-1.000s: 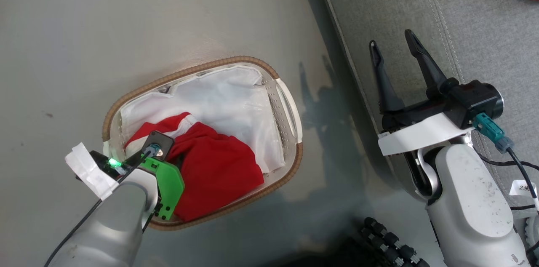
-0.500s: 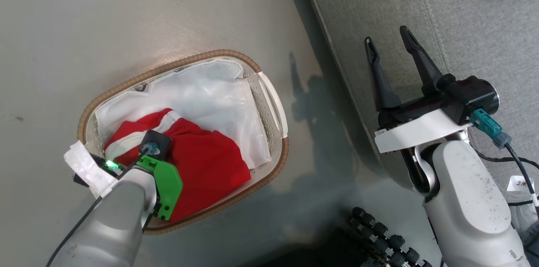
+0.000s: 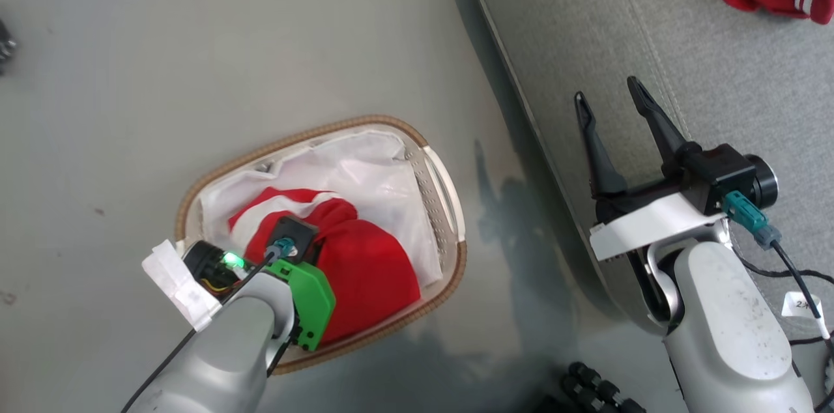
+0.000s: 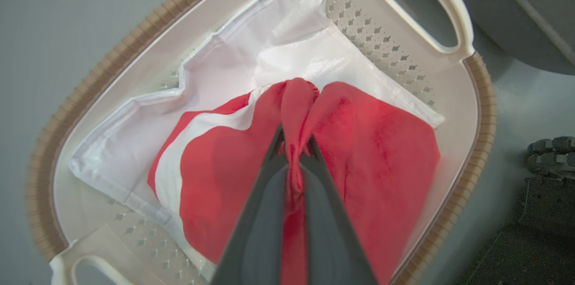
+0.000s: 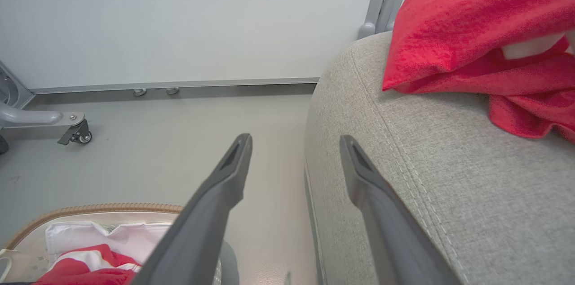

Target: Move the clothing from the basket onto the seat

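Left pincer (image 4: pixel 295 134) clamped on soft red white-striped shirt (image 3: pixel 371 270) inside oval white perforated basket (image 3: pixel 444 195), lower left, right pincer (image 3: pixel 606 89) spread wide over grey woven sofa (image 3: pixel 717 107)

**Right wrist: fingers spread at the sofa edge**

Right gripper (image 5: pixel 295 139): two long dark grey fingers, spread wide apart. Its right finger lies over the large grey woven-fabric sofa (image 5: pixel 426 177), close to a stitched seam. Crumpled red shirt with white trim (image 5: pixel 471 20) on the sofa, upper right. Lower left: brown-rimmed white laundry basket (image 5: pixel 99 208) on grey floor (image 5: pixel 157 141), with a red-and-white shirt (image 5: pixel 76 269) inside on white lining (image 5: pixel 134 235).
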Controlling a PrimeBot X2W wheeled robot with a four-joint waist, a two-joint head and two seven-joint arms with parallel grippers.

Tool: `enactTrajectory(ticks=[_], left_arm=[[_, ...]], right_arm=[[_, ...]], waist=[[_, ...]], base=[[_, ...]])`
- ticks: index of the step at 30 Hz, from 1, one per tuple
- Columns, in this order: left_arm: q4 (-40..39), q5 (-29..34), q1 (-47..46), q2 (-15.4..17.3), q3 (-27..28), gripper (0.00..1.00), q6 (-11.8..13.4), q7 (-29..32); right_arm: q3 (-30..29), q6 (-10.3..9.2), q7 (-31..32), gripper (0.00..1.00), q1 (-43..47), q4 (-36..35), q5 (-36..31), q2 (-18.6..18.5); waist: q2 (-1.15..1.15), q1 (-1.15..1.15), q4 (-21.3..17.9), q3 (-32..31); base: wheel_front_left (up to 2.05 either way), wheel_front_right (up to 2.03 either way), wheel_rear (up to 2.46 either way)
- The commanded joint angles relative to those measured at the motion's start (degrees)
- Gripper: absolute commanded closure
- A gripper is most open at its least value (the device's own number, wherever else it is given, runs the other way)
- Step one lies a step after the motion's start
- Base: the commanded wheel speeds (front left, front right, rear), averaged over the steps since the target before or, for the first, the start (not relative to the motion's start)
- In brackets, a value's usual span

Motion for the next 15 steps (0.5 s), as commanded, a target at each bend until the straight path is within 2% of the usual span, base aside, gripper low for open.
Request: enactTrajectory(ticks=[1,15], left_arm=[[-1.15,-0.66,0.88,0.07,-0.62,1.00,-0.17,-0.62],[-12.63,-3.61,-2.67,3.36,-8.12,1.00,-0.17,-1.76]], right_arm=[[-0.54,-0.08,-0.14,0.00,1.36,0.37,-0.88,-0.23],[-4.90,-0.08,-0.14,0.00,9.21,2.07,-5.31,-0.22]], waist=[[0.00,0.00,3.36,-5.52],[0.00,0.00,9.65,-22.04]], base=[[0.00,0.00,0.00],[0.00,0.00,0.00]])
